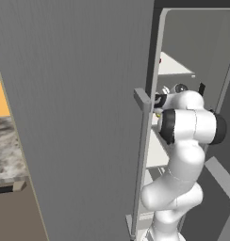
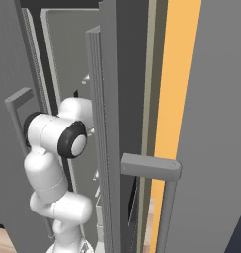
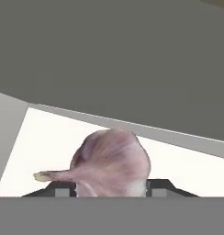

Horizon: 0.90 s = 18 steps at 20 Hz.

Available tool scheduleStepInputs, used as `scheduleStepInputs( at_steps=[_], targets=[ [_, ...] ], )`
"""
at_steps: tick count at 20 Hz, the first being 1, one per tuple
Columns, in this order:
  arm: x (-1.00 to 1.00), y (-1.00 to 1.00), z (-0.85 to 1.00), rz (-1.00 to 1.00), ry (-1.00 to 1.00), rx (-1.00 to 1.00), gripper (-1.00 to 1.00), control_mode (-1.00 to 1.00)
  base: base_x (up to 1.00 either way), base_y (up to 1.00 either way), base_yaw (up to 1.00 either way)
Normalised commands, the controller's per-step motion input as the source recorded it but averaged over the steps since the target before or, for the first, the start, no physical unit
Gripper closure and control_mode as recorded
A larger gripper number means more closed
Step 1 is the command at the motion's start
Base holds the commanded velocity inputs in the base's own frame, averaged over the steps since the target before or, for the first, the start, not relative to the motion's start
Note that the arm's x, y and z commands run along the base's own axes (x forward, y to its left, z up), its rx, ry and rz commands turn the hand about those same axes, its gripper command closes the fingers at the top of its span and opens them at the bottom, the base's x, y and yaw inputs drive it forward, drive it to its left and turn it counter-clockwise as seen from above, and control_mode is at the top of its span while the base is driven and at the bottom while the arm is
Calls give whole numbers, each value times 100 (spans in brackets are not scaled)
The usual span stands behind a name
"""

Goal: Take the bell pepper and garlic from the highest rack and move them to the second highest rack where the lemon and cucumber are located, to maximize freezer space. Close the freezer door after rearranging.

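Note:
The garlic (image 3: 111, 160), a pale pinkish bulb with its thin stem pointing left, sits between my gripper's (image 3: 109, 187) fingertips (image 3: 63, 189), which are shut on it. It hangs just over a white shelf panel (image 3: 49, 137) inside the freezer, in front of the grey back wall (image 3: 114, 55). From the left base view my arm (image 1: 185, 124) reaches into the open freezer (image 1: 192, 42), past the edge of the open freezer door (image 1: 79, 117). The hand (image 1: 160, 100) is partly hidden behind the door's bar handle (image 1: 142, 141). The bell pepper and lemon are mostly hidden, and the cucumber is hidden.
White shelf panels (image 1: 172, 66) stack inside the cabinet, above and below my hand. The second grey door (image 2: 110, 128) with its bar handle (image 2: 152, 169) stands close on the arm's right. An orange wall strip (image 2: 177, 84) lies beyond it. A stone counter (image 1: 6, 146) is at far left.

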Motion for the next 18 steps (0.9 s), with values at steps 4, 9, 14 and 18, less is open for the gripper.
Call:
scheduleStepInputs(
  at_steps=[4, 9, 14, 18],
  targets=[
    [-40, 14, 31, 0, -6, 0, -100, -100, 0, 0, 0],
    [-45, 8, 67, 0, -1, 1, -100, -100, 0, 0, 0],
    [-86, 24, 64, 0, -1, 0, -100, -100, 0, 0, 0],
    [-100, 49, 53, 0, 0, 0, -100, -100, 0, 0, 0]
  ],
)
